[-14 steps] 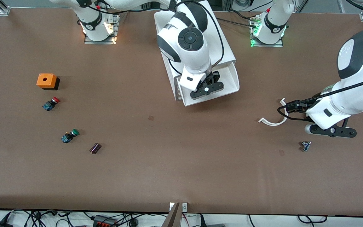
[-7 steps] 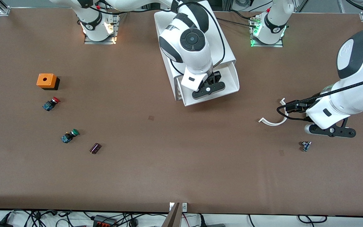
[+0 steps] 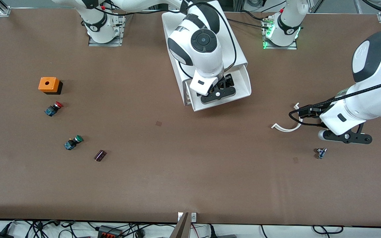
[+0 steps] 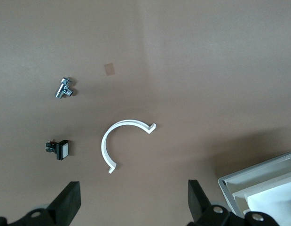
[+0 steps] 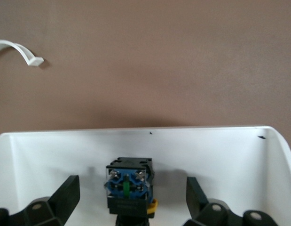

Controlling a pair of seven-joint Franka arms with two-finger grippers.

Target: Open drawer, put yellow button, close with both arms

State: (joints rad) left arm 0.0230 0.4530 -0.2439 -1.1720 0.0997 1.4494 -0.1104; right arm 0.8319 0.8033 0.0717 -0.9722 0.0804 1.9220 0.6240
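On the desk (image 3: 144,185), toward the right arm's end, the red switch (image 3: 53,108) and green switch (image 3: 73,142) lay untouched. At the middle, the drawer (image 3: 243,86) of the cabinet (image 3: 233,43) stood pulled out. The right end effector (image 5: 131,197) hung inside it, fingers spread wide and gripping nothing; the yellow button (image 5: 129,186) rested on the drawer floor between them. So opening and placing looked done; closing remained. The left end effector (image 4: 131,207) waited wide open and empty over the desk by a white curved clip (image 4: 119,141), not yet at the drawer.
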